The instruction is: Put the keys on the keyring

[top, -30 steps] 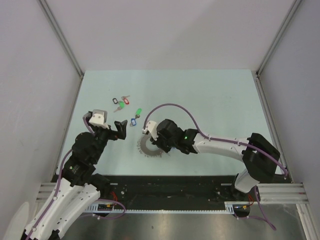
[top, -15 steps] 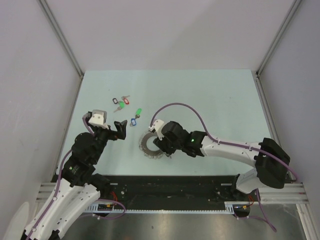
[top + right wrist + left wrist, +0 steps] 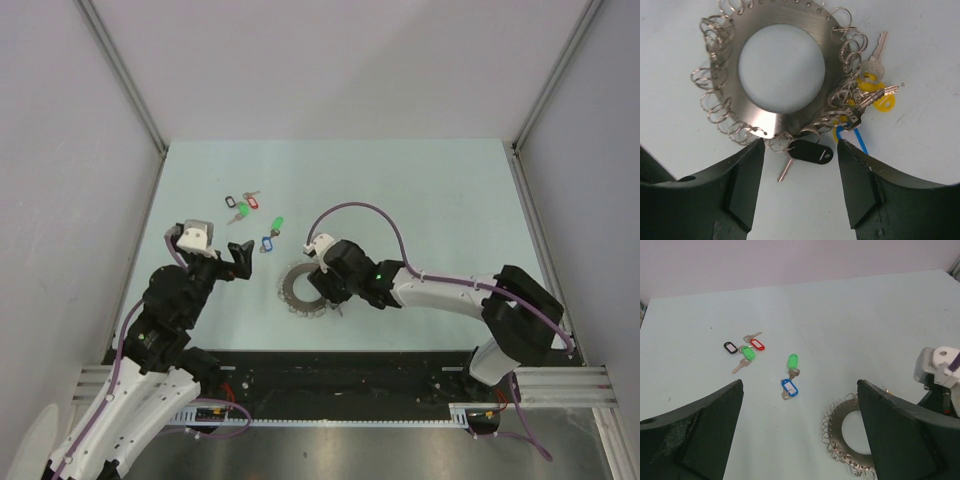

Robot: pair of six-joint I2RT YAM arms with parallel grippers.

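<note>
Right gripper (image 3: 800,165): claw apart, empty, hanging directly above keyring (image 3: 790,122). Keyring flat on table (image 3: 865,315), toward near edge: steel disc with centre hole, small split rings round rim. Black-tag key (image 3: 811,151) and yellow-tag keys (image 3: 875,95) bunched against rim rings on one side. Left gripper (image 3: 800,410): claw wide apart, empty, raised beside keyring. Farther out, loose on table: blue-tag key (image 3: 789,387), green-tag key (image 3: 793,361) just beyond. Farthest: key cluster (image 3: 747,352) with black, green, red tags.

Free room: pale green desk (image 3: 440,200), 12 to 3 o'clock side.
Obstacles: small silver tagged keys (image 3: 241,207) at 10 o'clock; silvery disc-shaped keyring (image 3: 293,288) beneath right claw (image 3: 799,172).
</note>
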